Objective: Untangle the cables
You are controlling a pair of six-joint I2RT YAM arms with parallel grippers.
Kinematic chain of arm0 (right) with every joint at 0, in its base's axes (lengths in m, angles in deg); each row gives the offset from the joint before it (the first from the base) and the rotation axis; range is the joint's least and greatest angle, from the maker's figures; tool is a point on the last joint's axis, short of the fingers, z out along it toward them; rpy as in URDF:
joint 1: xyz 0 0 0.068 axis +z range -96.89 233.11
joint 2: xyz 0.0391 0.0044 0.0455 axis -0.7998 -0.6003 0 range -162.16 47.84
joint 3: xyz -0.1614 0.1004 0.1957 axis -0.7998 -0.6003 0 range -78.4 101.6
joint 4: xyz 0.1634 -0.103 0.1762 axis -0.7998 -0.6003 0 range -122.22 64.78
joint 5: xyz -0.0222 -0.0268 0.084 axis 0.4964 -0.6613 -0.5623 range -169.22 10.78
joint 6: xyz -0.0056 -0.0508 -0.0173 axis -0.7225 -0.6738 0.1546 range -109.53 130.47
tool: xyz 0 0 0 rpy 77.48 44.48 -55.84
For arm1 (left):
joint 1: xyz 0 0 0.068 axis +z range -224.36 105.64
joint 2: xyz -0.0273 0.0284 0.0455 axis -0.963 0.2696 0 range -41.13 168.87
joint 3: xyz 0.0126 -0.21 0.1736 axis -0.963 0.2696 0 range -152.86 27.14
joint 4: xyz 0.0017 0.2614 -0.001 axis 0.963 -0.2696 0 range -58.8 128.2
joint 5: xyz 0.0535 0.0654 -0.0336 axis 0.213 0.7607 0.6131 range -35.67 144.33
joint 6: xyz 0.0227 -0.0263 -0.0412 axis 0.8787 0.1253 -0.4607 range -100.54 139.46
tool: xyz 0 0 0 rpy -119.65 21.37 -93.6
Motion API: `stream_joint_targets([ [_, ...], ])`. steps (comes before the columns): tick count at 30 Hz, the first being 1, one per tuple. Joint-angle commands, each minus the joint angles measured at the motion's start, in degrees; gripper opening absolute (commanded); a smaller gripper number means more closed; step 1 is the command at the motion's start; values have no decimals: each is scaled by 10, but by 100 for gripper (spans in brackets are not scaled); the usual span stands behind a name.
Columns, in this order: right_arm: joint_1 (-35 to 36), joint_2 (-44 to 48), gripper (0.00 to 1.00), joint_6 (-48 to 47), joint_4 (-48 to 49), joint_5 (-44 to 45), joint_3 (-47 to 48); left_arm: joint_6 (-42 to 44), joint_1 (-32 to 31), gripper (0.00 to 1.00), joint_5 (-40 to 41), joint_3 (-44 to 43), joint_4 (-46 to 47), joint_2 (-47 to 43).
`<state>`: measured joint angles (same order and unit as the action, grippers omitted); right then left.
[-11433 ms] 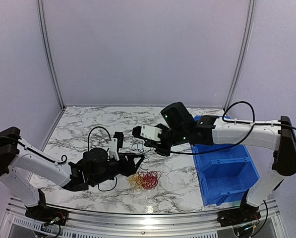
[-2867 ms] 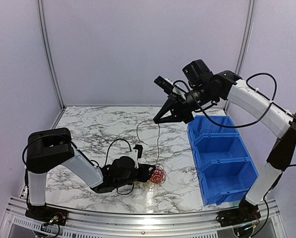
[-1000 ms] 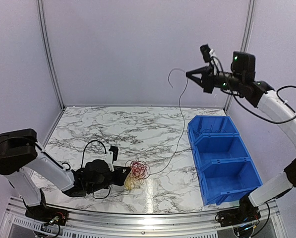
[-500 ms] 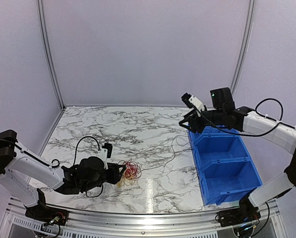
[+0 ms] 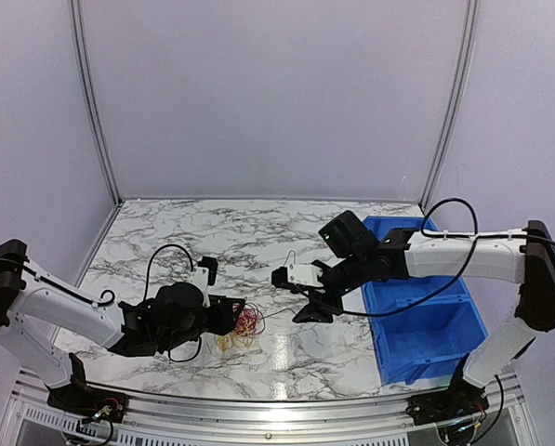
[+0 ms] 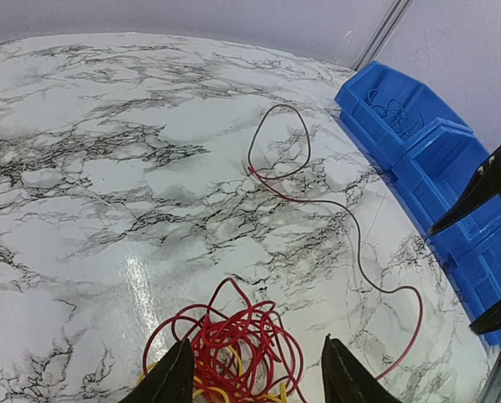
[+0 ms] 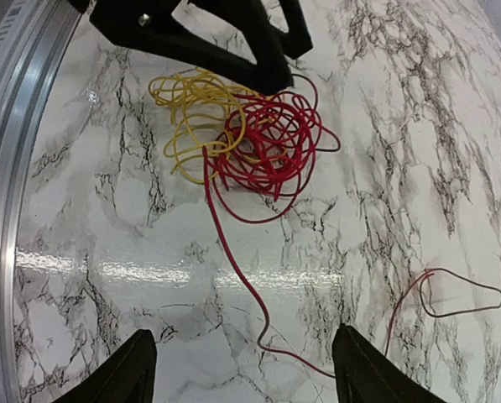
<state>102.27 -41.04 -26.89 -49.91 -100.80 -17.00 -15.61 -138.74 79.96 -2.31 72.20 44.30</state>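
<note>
We see the blue bin (image 5: 435, 336) at the right of the marble table (image 5: 193, 237); only the left wrist view shows anything in it, a thin dark wire (image 6: 399, 106) curled in its far compartment. The cables (image 5: 242, 322) lie as a red and yellow tangle near the table's front edge; the right wrist view best shows one red strand (image 7: 233, 277) trailing off to a loop. The left gripper (image 6: 254, 382) stands spread with the tangle between its fingers, unpinched; the right gripper (image 7: 248, 369) hangs wide and empty above the strand.
</note>
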Motion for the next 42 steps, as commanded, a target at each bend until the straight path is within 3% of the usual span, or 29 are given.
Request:
stream_joint_targets([
  [1,23,-38,73,-38,-14,30,36,7,3,54,3,-19,-18,13],
  [8,26,-82,72,-28,23,33,54,8,8,54,-2,-34,-18,34],
  [15,28,-117,63,-29,12,-14,80,12,21,54,-19,-72,-17,81],
  [17,28,-131,55,-30,3,-24,87,12,24,54,-23,-82,-17,94],
  [23,29,-128,0,-26,-22,-47,106,11,35,54,-49,-117,-14,151],
  [30,25,-52,0,-12,-62,-30,158,-9,36,53,-66,-124,-3,193],
  [42,-40,19,0,29,-95,-62,333,-14,36,45,-95,-111,22,243],
])
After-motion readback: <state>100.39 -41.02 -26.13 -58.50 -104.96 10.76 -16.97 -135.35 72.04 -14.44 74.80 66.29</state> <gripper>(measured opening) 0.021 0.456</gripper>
